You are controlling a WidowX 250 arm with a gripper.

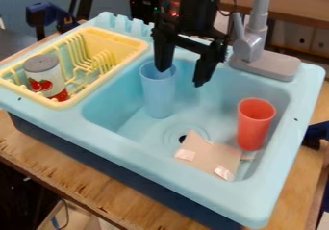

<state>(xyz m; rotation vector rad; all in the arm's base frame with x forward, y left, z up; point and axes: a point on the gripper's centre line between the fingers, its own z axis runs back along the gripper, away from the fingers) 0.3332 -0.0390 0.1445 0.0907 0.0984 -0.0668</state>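
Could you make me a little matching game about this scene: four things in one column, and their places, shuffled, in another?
Things
1. Can
2. Red cup
3. Blue cup
4. Flat tan piece

Places
A. Nearest the gripper
B. Right beside the drain hole
C. In the yellow rack
D. Upright, on the sink's side farthest from the rack

Pairs: 1-C, 2-D, 3-A, 4-B

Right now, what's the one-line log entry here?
pincer: open over sink, at mouth of blue cup | red cup: upright in sink | can: in yellow rack | beige piece: at drain
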